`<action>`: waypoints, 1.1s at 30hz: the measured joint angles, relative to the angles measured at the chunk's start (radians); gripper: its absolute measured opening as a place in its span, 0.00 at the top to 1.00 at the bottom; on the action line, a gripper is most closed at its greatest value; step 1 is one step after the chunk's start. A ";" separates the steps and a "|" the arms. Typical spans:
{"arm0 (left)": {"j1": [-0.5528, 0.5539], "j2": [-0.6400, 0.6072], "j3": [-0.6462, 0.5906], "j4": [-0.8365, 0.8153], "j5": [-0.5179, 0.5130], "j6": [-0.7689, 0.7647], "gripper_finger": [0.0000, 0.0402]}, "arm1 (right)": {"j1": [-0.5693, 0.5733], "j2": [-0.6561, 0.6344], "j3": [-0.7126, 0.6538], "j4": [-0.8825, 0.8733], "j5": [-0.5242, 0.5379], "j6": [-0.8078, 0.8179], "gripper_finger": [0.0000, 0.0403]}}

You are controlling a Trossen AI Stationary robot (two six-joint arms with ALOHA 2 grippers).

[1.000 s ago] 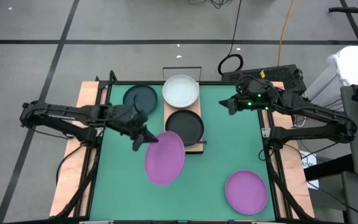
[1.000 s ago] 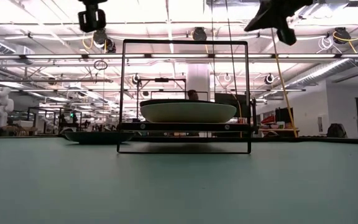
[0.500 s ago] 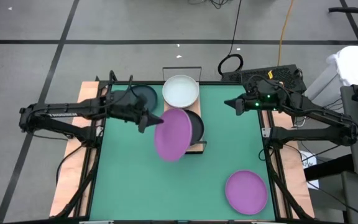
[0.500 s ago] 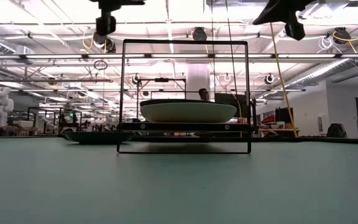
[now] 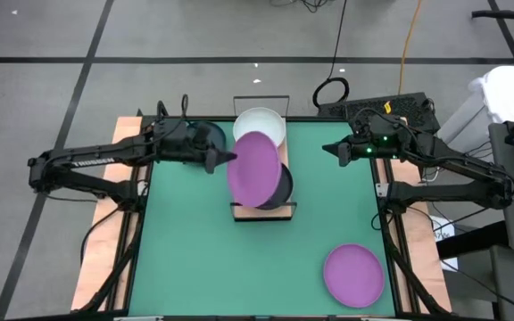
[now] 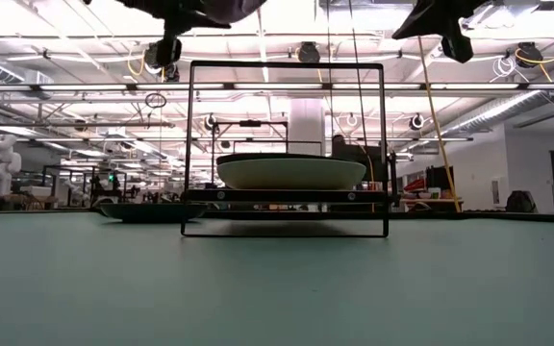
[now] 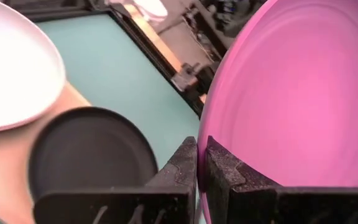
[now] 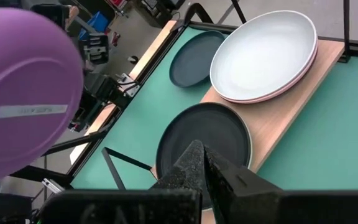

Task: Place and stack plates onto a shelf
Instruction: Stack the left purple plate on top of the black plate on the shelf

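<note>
We count two purple plates. One purple plate (image 5: 257,169) hangs tilted above the shelf (image 5: 264,210), its rim pinched in the left gripper (image 5: 222,159), whose fingers (image 7: 188,168) are clamped on that rim. The second purple plate (image 5: 353,275) lies flat on the green table (image 5: 186,259) toward five o'clock, well apart from the shelf. On the shelf we see one whitish plate (image 5: 259,125) at the twelve o'clock end, with a pink rim (image 8: 278,92) under it, and one dark grey plate (image 8: 205,140) partly under the held one. Another dark grey plate (image 5: 202,135) rests on the table just beside the shelf, at ten o'clock. The right gripper (image 5: 333,150) hovers at two o'clock, fingers together, holding nothing.
</note>
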 joint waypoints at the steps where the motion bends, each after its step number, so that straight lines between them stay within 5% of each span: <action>1: 0.004 0.007 0.000 0.001 -0.013 0.000 0.97 | 0.000 0.000 0.000 0.000 0.000 0.000 1.00; 19: 0.026 0.146 0.000 -0.003 -0.160 -0.138 0.97 | 0.000 0.000 0.000 0.001 0.002 -0.015 1.00; 33: -0.001 0.145 -0.011 -0.164 -0.288 -0.253 0.97 | 0.000 0.000 0.000 0.000 0.003 -0.036 1.00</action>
